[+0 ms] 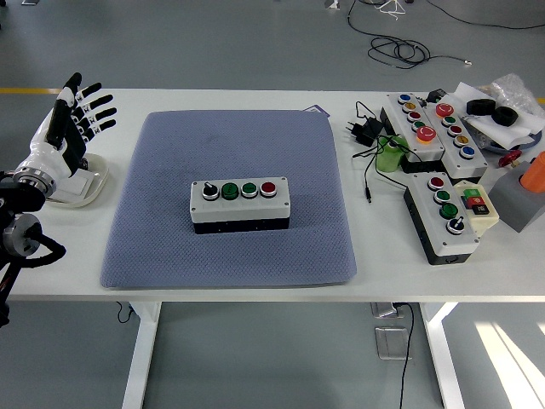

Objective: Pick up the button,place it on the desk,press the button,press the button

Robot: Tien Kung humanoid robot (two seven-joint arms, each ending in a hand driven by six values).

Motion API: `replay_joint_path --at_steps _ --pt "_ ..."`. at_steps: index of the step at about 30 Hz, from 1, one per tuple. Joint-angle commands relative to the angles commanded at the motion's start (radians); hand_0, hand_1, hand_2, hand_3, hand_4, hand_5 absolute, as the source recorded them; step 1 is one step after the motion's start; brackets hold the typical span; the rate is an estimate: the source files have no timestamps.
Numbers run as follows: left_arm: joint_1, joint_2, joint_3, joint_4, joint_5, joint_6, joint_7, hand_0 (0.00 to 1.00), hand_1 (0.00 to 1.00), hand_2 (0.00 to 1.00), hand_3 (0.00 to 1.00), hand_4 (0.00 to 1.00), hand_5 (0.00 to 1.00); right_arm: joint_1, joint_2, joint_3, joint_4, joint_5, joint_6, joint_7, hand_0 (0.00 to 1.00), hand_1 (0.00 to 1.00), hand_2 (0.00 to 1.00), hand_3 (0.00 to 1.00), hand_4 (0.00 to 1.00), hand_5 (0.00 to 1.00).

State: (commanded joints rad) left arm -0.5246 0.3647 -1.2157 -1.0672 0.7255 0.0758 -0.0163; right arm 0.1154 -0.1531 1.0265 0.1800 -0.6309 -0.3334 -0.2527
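Button box [239, 204], a grey-topped black case carrying a black knob, two green buttons and one red in a row, sits mid-mat [153, 247], while the left hand [64, 136] hovers spread-fingered at the table's left edge.

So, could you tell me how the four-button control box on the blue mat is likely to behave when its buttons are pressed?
The control box looks like a rigid, low, wide block, so tipping seems unlikely. It lies flat on the textured blue mat, which probably resists sliding. The left hand is open, well away from it.
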Motion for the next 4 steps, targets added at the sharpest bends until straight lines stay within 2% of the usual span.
replay_joint_path --at_steps 4 --pt "-0.001 0.001 0.002 -0.014 0.003 0.004 0.001 0.778 0.797 0.834 0.879 0.720 0.998 -0.002 0.000 -0.001 0.000 0.000 0.000 0.000 0.787 0.797 0.817 0.751 0.412 0.479"
